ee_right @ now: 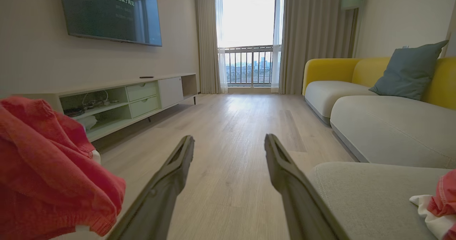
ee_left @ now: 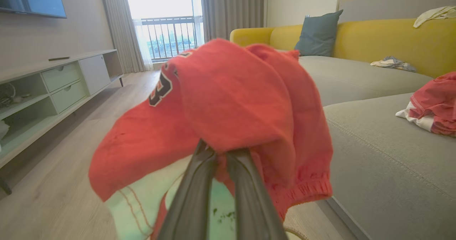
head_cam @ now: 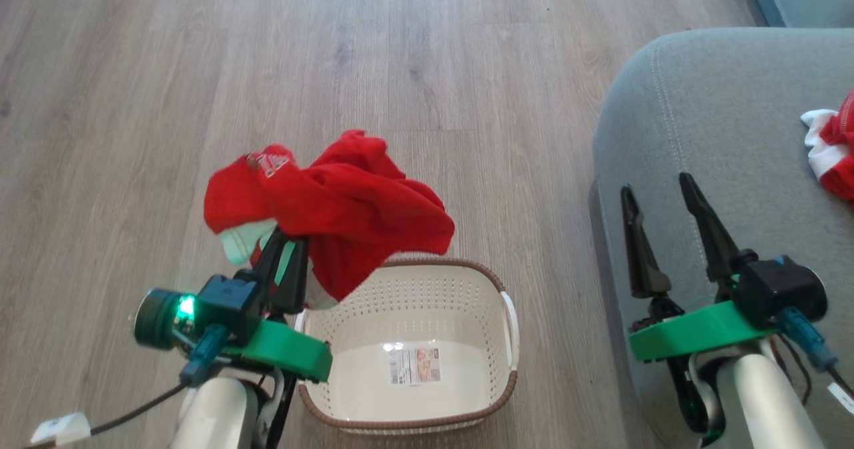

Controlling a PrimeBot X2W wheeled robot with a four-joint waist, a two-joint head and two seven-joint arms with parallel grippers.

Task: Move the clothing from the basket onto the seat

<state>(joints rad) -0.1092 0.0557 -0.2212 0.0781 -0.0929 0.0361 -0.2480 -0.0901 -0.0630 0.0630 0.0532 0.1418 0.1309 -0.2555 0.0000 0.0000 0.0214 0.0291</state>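
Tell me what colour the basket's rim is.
Brown, woven-looking rim on the cream basket; the head view shows it best.

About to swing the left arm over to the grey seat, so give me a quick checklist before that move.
1. Grip: left tool shut on the bright red soft garment: ok.
2. Garment free of the cream perforated plastic basket: lowest fold overlaps its rim in the head view: cannot tell.
3. Basket holds nothing but a label: ok.
4. Bare landing room on the large grey fabric seat, beside the other red-and-white garment: ok.
5. Path: right tool open, empty, over the seat's edge, possibly in the way: cannot tell.
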